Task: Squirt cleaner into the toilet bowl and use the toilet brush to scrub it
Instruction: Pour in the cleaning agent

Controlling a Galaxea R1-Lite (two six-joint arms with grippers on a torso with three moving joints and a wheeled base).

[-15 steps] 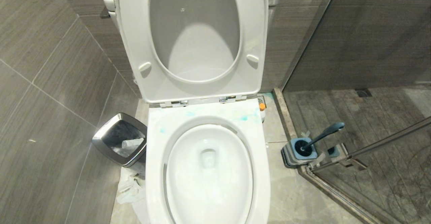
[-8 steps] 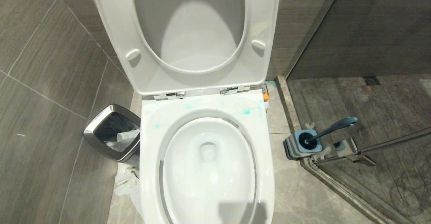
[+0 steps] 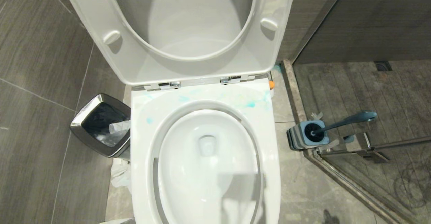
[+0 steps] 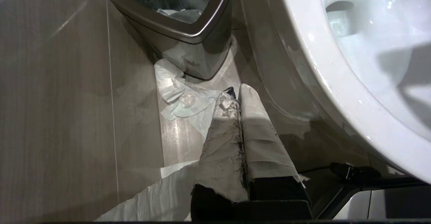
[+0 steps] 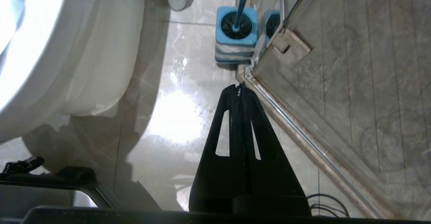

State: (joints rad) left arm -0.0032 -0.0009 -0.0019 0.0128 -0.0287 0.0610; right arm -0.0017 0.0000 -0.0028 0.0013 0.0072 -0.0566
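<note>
**Brush stands off my right side, handle leaning away**

My right gripper [image 5: 239, 91] hangs low over the grey floor tiles with its black fingers pressed together, empty. Ahead of it, near but apart, the slim slate-blue toilet brush [image 5: 243, 2] stands head-down in its square blue-grey striped holder [image 5: 235, 45], by the glass shower door's corner. From my head, the handle [image 3: 346, 120] slants up and away from the white ceramic toilet bowl [image 3: 207, 160]. My left gripper [image 4: 238, 94], paper-wrapped and closed, sits on the far side by the steel bin [image 4: 175, 29]. The right arm looks nearer.
</note>
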